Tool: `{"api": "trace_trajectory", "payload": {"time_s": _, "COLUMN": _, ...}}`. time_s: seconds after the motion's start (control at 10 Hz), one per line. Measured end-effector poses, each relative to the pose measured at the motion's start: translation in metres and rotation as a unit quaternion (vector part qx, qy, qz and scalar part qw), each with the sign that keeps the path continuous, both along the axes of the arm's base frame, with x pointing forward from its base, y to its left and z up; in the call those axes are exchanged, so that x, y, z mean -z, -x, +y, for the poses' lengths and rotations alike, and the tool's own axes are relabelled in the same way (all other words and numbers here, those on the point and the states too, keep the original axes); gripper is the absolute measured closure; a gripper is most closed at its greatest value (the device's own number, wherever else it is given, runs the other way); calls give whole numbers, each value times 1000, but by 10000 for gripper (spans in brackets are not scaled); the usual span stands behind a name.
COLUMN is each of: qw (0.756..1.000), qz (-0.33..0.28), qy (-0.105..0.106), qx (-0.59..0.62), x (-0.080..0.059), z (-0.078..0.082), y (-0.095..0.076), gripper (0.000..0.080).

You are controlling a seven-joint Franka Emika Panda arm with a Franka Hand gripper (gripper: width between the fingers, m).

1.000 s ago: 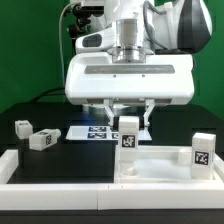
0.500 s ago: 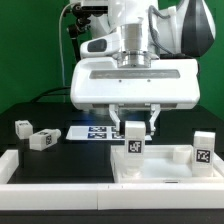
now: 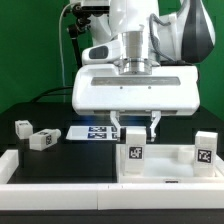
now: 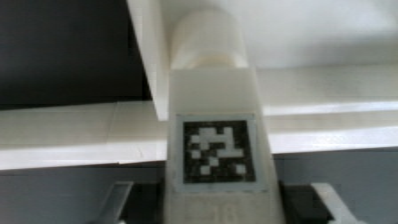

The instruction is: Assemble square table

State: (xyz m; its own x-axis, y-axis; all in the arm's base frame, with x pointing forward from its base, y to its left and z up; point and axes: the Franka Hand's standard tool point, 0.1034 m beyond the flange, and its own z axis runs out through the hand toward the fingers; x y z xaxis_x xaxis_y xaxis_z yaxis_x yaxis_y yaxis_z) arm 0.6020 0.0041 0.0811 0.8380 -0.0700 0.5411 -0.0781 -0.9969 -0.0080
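Green backdrop and a dark worktable (image 3: 60, 124) framed the exterior view. At lower right lay the tabletop (image 3: 170, 166), rim up, so that legs could be set into its corners. The gripper (image 3: 133, 136) hung at centre frame, fingers clenched on an upright leg (image 3: 133, 157), apparently kept vertical to line its end up with a socket. A second leg (image 3: 204, 150) stood at the tabletop's right edge. A third leg (image 3: 22, 127) and a fourth leg (image 3: 42, 140) lay loose at middle left, near the marker board (image 3: 92, 133). The held leg's lower end sat behind the rim, so contact with the tabletop could not be judged. A socket showed at the tabletop's far right corner. The wrist view was blurred, and the arm was cut off at the top.
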Motion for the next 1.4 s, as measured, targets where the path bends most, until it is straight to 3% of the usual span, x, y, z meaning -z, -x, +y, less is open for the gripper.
{"api": "trace_trajectory", "payload": {"time_s": 0.1, "qw": 1000, "qz": 1, "qy": 0, "qx": 0, "x": 1, "z": 0, "y": 0, "gripper": 499}}
{"api": "trace_trajectory", "payload": {"time_s": 0.2, "qw": 1000, "qz": 2, "qy": 0, "qx": 0, "x": 2, "z": 0, "y": 1, "gripper": 308}}
{"api": "trace_trajectory", "payload": {"time_s": 0.3, "qw": 1000, "qz": 2, "qy": -1, "qx": 0, "x": 2, "z": 0, "y": 1, "gripper": 308}}
{"api": "trace_trajectory", "payload": {"time_s": 0.4, "qw": 1000, "qz": 3, "qy": -1, "qx": 0, "x": 2, "z": 0, "y": 1, "gripper": 181}}
{"api": "trace_trajectory", "payload": {"time_s": 0.5, "qw": 1000, "qz": 3, "qy": -1, "qx": 0, "x": 2, "z": 0, "y": 1, "gripper": 156}}
{"api": "trace_trajectory", "payload": {"time_s": 1.0, "qw": 1000, "qz": 14, "qy": -7, "qx": 1, "x": 5, "z": 2, "y": 3, "gripper": 151}}
{"api": "trace_trajectory", "payload": {"time_s": 1.2, "qw": 994, "qz": 85, "qy": -63, "qx": 17, "x": 2, "z": 24, "y": 6, "gripper": 151}}
{"api": "trace_trajectory", "payload": {"time_s": 1.4, "qw": 993, "qz": 98, "qy": -66, "qx": 22, "x": 1, "z": 21, "y": 2, "gripper": 151}}
